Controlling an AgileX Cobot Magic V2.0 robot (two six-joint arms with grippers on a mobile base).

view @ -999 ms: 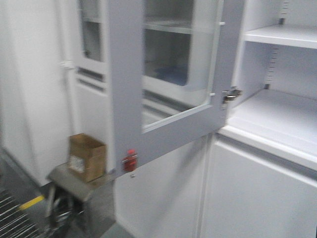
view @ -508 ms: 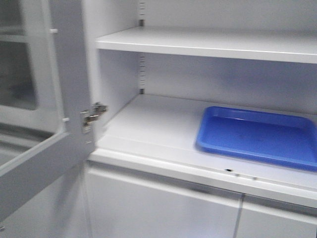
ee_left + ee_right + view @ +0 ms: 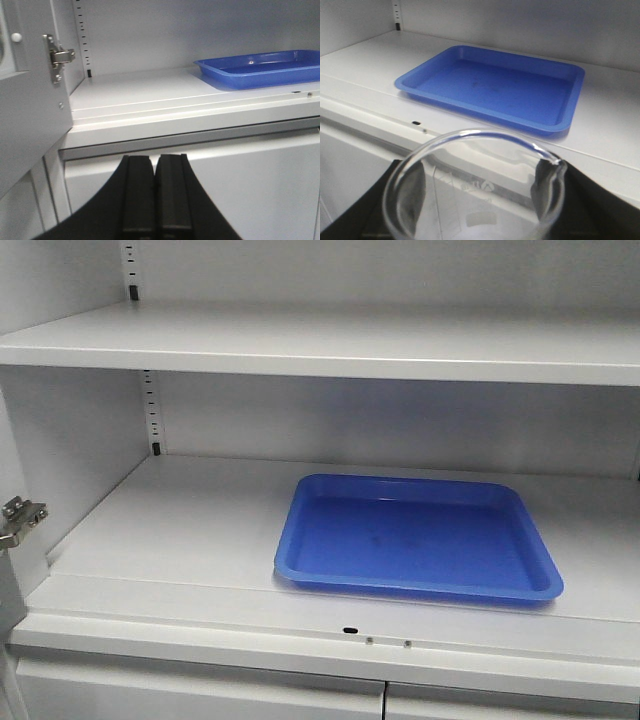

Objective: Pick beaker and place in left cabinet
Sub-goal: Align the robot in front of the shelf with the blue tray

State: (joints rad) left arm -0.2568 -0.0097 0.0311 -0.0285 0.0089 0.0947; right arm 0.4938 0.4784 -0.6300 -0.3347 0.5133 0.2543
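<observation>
A clear glass beaker (image 3: pixel 475 190) fills the bottom of the right wrist view, held upright between the black fingers (image 3: pixel 597 205) of my right gripper (image 3: pixel 476 200), which is shut on it. It hangs in front of the open cabinet's lower shelf (image 3: pixel 170 530), below the shelf edge. My left gripper (image 3: pixel 155 195) is shut and empty, low in front of the closed lower doors (image 3: pixel 225 175). No gripper shows in the front view.
A blue tray (image 3: pixel 415 537) lies on the lower shelf, right of centre; it also shows in the left wrist view (image 3: pixel 260 67) and the right wrist view (image 3: pixel 495 87). An upper shelf (image 3: pixel 320 345) spans above. The open door with its hinge (image 3: pixel 57 57) stands at left.
The front view has swung to the right, from the open glass door and a cardboard box to facing the open shelf and blue tray squarely.
</observation>
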